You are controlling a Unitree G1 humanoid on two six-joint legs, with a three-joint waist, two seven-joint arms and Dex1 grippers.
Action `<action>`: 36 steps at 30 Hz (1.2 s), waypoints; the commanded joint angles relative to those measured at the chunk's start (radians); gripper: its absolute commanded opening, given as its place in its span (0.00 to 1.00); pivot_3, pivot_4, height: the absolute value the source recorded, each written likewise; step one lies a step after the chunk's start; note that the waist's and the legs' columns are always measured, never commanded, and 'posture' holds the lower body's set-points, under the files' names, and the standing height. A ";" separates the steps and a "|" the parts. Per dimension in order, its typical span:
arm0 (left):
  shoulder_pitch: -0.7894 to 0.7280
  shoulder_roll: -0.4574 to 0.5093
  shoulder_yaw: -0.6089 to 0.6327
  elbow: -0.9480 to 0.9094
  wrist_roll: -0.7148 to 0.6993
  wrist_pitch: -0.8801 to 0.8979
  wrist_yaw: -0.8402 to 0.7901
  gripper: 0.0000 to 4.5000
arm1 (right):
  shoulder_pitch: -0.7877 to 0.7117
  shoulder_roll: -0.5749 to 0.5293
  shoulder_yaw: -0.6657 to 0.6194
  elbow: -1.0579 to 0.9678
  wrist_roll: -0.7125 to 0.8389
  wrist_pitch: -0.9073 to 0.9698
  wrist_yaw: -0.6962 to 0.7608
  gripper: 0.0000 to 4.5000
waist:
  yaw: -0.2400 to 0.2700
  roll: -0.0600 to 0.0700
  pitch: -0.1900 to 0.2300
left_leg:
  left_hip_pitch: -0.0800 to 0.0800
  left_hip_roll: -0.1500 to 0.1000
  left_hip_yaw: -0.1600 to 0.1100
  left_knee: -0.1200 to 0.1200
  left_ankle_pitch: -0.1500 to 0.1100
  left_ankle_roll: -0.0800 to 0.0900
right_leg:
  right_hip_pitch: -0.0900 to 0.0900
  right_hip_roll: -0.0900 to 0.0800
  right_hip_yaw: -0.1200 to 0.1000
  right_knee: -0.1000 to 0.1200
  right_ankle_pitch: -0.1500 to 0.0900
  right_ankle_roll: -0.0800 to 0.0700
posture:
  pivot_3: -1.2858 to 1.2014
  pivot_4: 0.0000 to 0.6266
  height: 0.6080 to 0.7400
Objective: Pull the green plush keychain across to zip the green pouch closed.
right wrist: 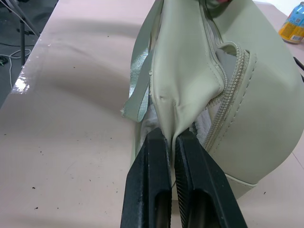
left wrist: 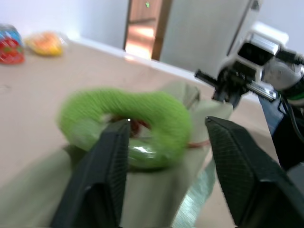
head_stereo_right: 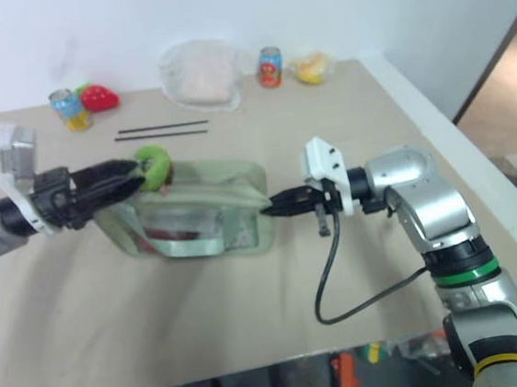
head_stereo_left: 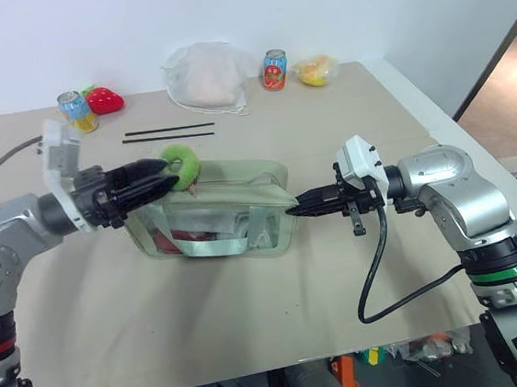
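The green pouch (head_stereo_left: 232, 205) lies on the table between my two arms, its clear window facing me. At the pouch's left top corner sits the green plush keychain (head_stereo_left: 181, 165), a fuzzy lime ring. My left gripper (head_stereo_left: 170, 176) is level with it and open. In the left wrist view one finger (left wrist: 111, 161) overlaps the keychain (left wrist: 142, 111), while the other stands apart from it. My right gripper (right wrist: 172, 137) is shut on a fold of fabric at the pouch's right end (right wrist: 190, 90). Beside that fold the zipper (right wrist: 228, 95) gapes.
Along the far edge of the table stand a can (head_stereo_left: 76, 111), a red strawberry toy (head_stereo_left: 104, 101), a white mesh bag (head_stereo_left: 204, 74), a second can (head_stereo_left: 273, 70) and a yellow item (head_stereo_left: 317, 70). Two black sticks (head_stereo_left: 169, 132) lie behind the pouch.
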 commanded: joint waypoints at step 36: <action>0.274 0.035 0.113 0.033 0.029 -0.021 -0.141 0.00 | 0.001 0.011 -0.039 -0.067 0.042 0.030 -0.029 0.00 | -0.004 0.000 0.000 | 0.001 0.002 0.001 -0.002 0.000 0.000 | -0.001 0.001 0.000 0.000 0.000 -0.001 | 0.52 0.24 1.00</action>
